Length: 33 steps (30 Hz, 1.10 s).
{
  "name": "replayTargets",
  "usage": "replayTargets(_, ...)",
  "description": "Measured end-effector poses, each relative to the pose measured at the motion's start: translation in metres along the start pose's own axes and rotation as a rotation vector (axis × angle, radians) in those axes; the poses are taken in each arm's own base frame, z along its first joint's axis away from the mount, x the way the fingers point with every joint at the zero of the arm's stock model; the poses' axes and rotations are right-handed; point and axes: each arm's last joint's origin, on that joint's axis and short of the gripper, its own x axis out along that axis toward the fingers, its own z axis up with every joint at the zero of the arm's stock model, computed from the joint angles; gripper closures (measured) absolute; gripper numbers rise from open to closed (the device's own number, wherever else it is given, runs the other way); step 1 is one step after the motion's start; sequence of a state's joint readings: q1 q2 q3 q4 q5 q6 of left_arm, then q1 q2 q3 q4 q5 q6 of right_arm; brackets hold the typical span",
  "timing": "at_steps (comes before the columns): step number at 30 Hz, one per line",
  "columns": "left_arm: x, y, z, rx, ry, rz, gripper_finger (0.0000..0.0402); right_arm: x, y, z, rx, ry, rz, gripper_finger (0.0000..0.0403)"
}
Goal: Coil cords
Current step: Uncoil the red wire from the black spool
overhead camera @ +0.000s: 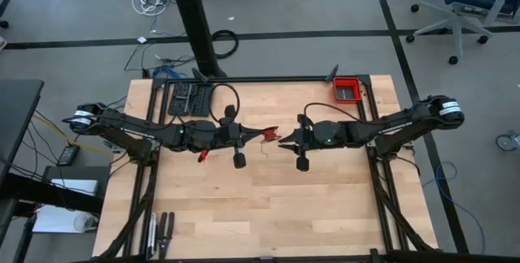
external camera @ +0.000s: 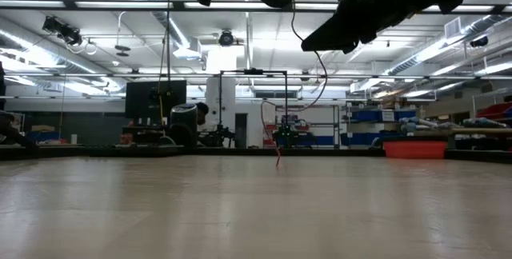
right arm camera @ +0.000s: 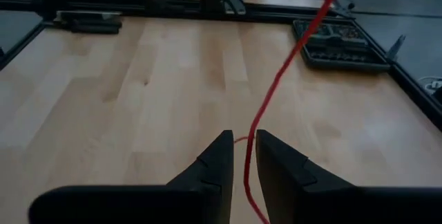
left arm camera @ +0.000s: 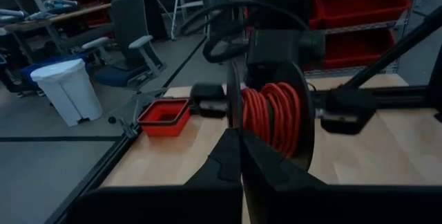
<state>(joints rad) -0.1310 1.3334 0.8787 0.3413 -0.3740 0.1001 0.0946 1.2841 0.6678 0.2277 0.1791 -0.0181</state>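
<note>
A bright red cord is wound on a dark spool in the left wrist view. My left gripper is shut on the spool above the table's middle. One thin red strand runs from there down through the narrow gap of my right gripper, which faces the left one from the right. Its fingers stand slightly apart. Between the two grippers the strand's loose end hangs toward the tabletop. My left gripper pinches the thin dark rim of one spool flange between its two shut fingers, which come in nearly level from the table's left. The spool hangs clear of the table, with the red coil beside the fingers. My right gripper: the strand passes between its fingers, but I cannot tell whether it touches them.
A red bin sits at the far right corner and a black tool tray at the far left, with a black cable loop beside it. A few tools lie at the near left edge. Bare wood lies below both grippers.
</note>
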Motion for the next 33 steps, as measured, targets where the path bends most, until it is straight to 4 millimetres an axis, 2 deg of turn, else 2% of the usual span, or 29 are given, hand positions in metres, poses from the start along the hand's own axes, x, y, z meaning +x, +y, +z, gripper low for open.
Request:
replayTargets(6, 0.0, 0.0, -0.001, 0.003, 0.007, -0.001, 0.0401, 0.004, -0.001, -0.003, -0.022, 0.009, -0.006, 0.0347)
replayTargets(12, 0.0, 0.0, -0.001, 0.006, 0.014, -0.001, 0.0401, 0.005, -0.001, -0.004, -0.058, 0.018, -0.016, 0.0395)
replayTargets(19, 0.0, -0.001, -0.004, 0.055, 0.04, -0.01, 0.0401, 0.003, -0.007, -0.006, -0.074, 0.051, -0.141, 0.04)
replayTargets(23, -0.001, 0.0, -0.016, 0.169, 0.155, 0.001, 0.0401, -0.007, -0.008, -0.001, -0.122, 0.052, -0.172, 0.0401)
replayTargets(29, -0.006, 0.006, -0.033, 0.3, 0.352, 0.184, 0.0401, -0.029, -0.01, 0.008, -0.145, 0.028, -0.167, 0.0401)
replayTargets(33, -0.007, 0.009, -0.032, 0.291, 0.353, 0.303, 0.0401, -0.04, -0.006, 0.018, -0.162, -0.054, -0.047, 0.0402)
